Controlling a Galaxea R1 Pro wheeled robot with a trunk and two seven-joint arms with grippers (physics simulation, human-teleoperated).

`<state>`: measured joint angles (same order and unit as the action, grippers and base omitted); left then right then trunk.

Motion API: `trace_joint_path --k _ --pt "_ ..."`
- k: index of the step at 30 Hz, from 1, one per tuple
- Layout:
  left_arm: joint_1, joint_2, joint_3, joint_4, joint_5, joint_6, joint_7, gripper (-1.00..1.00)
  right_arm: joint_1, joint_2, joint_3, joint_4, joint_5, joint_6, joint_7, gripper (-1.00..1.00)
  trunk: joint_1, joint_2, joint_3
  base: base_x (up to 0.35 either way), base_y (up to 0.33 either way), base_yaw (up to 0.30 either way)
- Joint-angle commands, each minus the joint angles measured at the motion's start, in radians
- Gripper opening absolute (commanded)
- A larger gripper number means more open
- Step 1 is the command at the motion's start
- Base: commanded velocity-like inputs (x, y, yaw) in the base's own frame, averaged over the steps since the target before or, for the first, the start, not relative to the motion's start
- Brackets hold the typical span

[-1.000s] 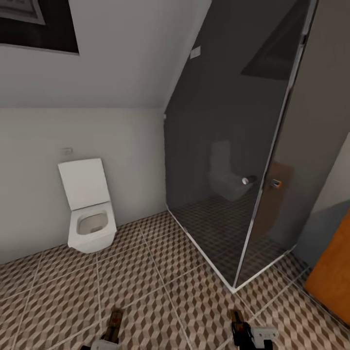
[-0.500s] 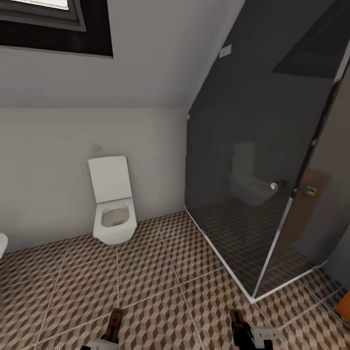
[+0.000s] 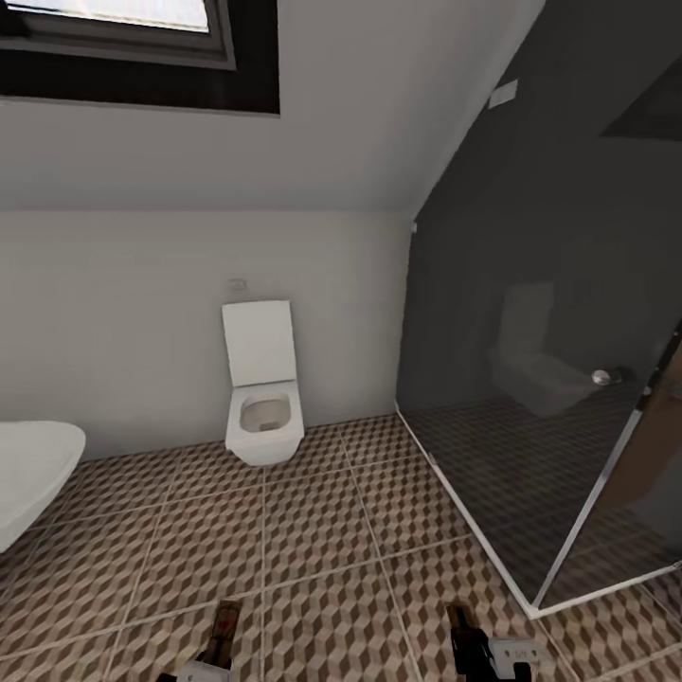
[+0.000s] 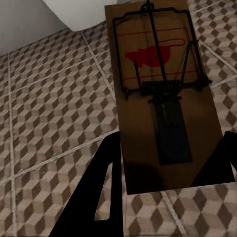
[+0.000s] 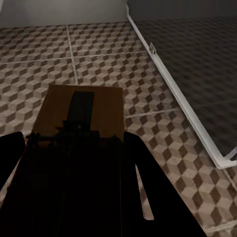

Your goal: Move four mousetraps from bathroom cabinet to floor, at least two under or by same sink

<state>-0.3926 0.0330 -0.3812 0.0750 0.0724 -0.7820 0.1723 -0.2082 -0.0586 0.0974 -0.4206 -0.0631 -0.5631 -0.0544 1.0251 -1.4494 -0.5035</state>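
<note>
- Compared with the earlier head pictures, the whole scene has slid rightward, which is camera motion: the white wall-hung toilet point(image 3: 262, 398) with raised lid now sits near centre, and the rim of a white basin point(image 3: 28, 469) has come in at the left edge.
- Head view: the dark glass shower enclosure point(image 3: 540, 379) with its pale frame stands at the right, on the bathroom floor of cube-patterned brown, beige and white tiles point(image 3: 313, 540). Both grippers appear merely as tips at the bottom edge, left gripper point(image 3: 220, 644) and right gripper point(image 3: 469, 644).
- Left wrist view adds detail: a flat brown wooden mousetrap with dark wire and a red mark point(image 4: 160, 89) is pinched between the left jaws, held above the tiles.
- Right wrist view: a second brown wooden mousetrap point(image 5: 81, 116) lies between the black right jaws, which are clamped on it, near the shower's white threshold point(image 5: 182, 103).
</note>
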Motion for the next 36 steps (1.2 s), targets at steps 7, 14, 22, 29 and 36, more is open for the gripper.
trace_joint_path --k 7,14,22,29,36 --pt "-0.002 -0.001 -0.008 0.004 0.006 -0.004 0.003 -1.00 0.000 -0.001 0.008 0.000 -0.007 -0.003 -0.005 -1.00 0.000 -0.001 -0.001 0.000 0.000 0.285" --pt "-0.002 -0.001 -0.009 0.003 0.006 -0.003 0.003 -1.00 0.000 -0.001 0.009 0.000 -0.007 -0.003 -0.005 -1.00 0.000 -0.001 -0.001 0.000 0.000 0.285" --pt "-0.002 -0.001 -0.009 0.003 0.006 -0.004 0.003 -1.00 0.000 -0.001 0.009 0.001 -0.007 -0.003 -0.005 -1.00 0.000 -0.001 -0.001 0.000 0.000 0.285" --pt "-0.001 -0.001 -0.008 0.004 0.006 -0.004 0.003 -1.00 0.000 -0.001 0.009 0.001 -0.007 -0.003 -0.005 -1.00 0.000 -0.001 -0.001 0.000 0.000 0.285" --pt "-0.001 -0.001 -0.008 0.003 0.006 -0.004 0.003 -1.00 0.000 -0.001 0.009 0.001 -0.007 -0.003 -0.005 -1.00 0.000 -0.001 -0.001 0.000 0.000 0.285"
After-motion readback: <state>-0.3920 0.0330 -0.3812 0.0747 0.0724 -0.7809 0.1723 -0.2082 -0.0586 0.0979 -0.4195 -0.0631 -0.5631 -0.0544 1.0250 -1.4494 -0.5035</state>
